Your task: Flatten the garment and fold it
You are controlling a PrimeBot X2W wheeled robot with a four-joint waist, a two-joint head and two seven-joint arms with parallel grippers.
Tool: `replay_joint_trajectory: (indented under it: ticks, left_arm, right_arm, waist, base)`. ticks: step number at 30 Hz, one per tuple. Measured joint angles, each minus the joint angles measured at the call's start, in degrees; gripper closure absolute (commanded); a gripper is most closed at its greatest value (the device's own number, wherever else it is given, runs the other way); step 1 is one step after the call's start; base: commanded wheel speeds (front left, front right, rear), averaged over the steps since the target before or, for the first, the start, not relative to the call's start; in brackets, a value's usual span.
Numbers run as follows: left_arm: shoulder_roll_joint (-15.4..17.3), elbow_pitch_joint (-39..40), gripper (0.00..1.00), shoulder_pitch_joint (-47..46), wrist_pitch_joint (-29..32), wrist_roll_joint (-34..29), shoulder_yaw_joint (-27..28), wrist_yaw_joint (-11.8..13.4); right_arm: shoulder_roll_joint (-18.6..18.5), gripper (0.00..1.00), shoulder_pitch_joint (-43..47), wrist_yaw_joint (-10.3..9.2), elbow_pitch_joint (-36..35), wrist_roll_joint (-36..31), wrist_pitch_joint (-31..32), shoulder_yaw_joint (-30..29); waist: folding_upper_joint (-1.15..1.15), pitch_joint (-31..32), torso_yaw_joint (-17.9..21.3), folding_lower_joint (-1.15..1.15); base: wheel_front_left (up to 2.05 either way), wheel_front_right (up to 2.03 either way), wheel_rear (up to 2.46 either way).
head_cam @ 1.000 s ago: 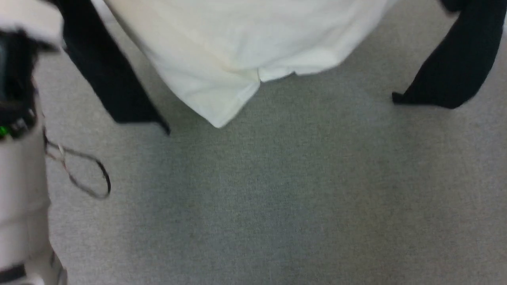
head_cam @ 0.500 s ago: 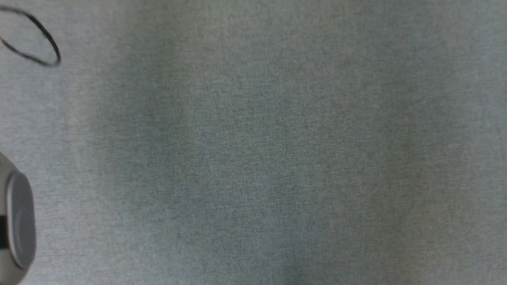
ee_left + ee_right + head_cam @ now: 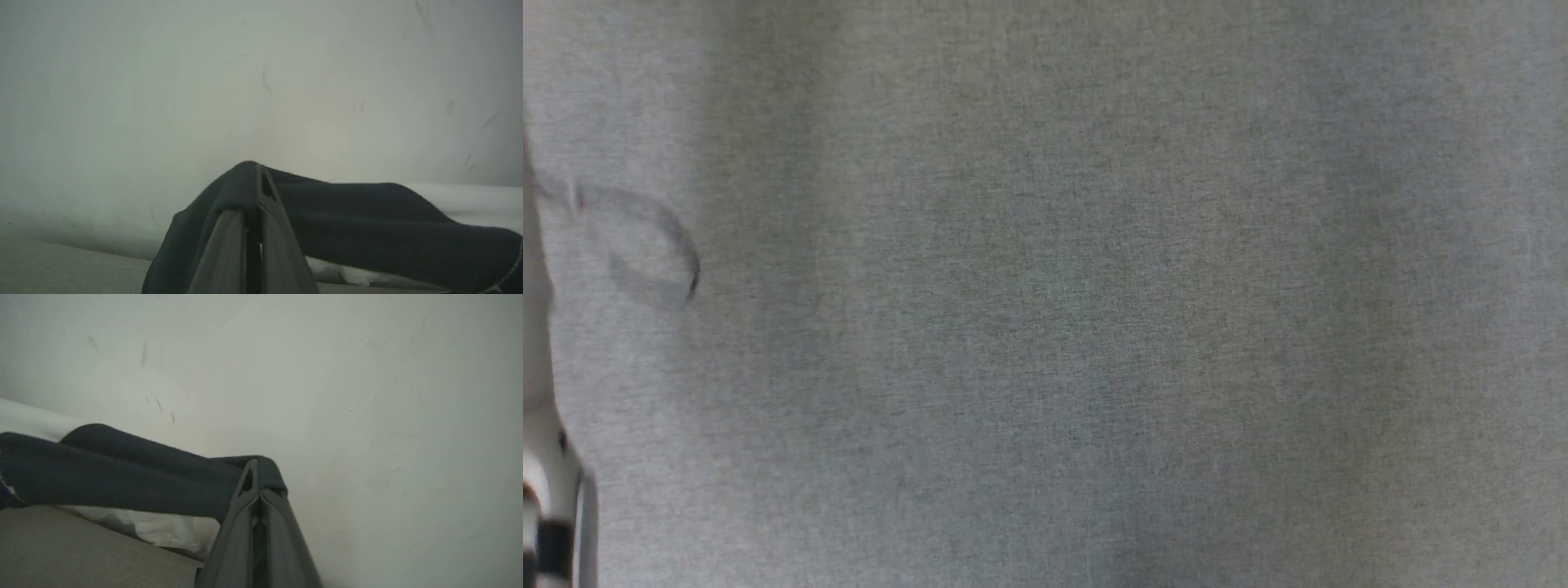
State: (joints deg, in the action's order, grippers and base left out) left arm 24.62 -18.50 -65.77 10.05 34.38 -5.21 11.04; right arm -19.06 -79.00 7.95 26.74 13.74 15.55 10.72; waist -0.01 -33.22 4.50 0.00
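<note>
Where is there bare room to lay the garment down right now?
The grey surface lies bare from the cable loop across to the head view's right edge. The left edge is crowded: loop and pale forearm. The left gripper and right gripper, jaws shut, hold the garment by its black sleeves.

Left hand point(image 3: 256, 183) tight on the garment point(image 3: 367, 216), black sleeve, before a pale wall point(image 3: 163, 81).

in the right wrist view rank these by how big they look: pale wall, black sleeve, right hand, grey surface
1. pale wall
2. black sleeve
3. grey surface and right hand: about alike; the hand sits nearest the camera, so no ranking between them
</note>
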Motion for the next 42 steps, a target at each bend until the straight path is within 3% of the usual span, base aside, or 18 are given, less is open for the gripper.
replay_joint_trajectory:
  ticks: [7,11,16,23,30,37,42]
  left_arm:
    - [2.89,3.13,1.00,17.27,7.34,-0.45,-5.31,-2.88]
    - [3.49,8.39,1.00,29.02,10.85,0.88,-6.44,-2.81]
    - [3.53,15.70,1.00,42.62,13.08,3.37,-6.72,-0.76]
    - [2.59,24.51,1.00,58.56,14.17,5.72,-6.28,3.59]
    - [2.11,29.07,1.00,68.89,14.21,6.67,-5.61,6.78]
    - [1.64,30.31,1.00,74.96,14.13,6.90,-5.31,9.56]
    - [-0.20,29.85,1.00,77.38,12.95,7.39,-5.53,10.33]
  right_arm:
    - [-3.85,1.00,17.83,-0.02,-5.42,9.57,4.04,3.41]
    - [-5.16,1.00,28.72,-0.04,-11.26,11.26,5.83,1.97]
    - [-4.58,1.00,43.56,-0.07,-19.28,10.53,8.60,-2.81]
    - [2.20,1.00,62.36,-0.05,-29.51,4.12,10.76,-12.39]
    - [9.67,1.00,76.88,-0.08,-37.30,-0.57,16.13,-16.95]
    - [14.44,1.00,85.41,-0.08,-40.39,-2.90,21.05,-18.83]
    - [15.64,1.00,88.68,-0.09,-39.33,-4.82,22.05,-19.60]
  waist:
    - [0.00,4.42,-0.45,-0.01]
    - [0.00,7.82,-0.80,-0.01]
    - [0.00,12.47,-1.30,-0.02]
    - [0.00,18.21,-2.01,-0.03]
    - [0.00,22.10,-2.75,-0.02]
    - [0.00,23.94,-2.88,-0.01]
    - [0.00,24.03,-2.71,0.00]
  base:
    - [0.00,0.00,0.00]
    - [0.00,0.00,0.00]
    - [0.00,0.00,0.00]
    - [0.00,0.00,0.00]
    - [0.00,0.00,0.00]
    - [0.00,0.00,0.00]
    - [0.00,0.00,0.00]
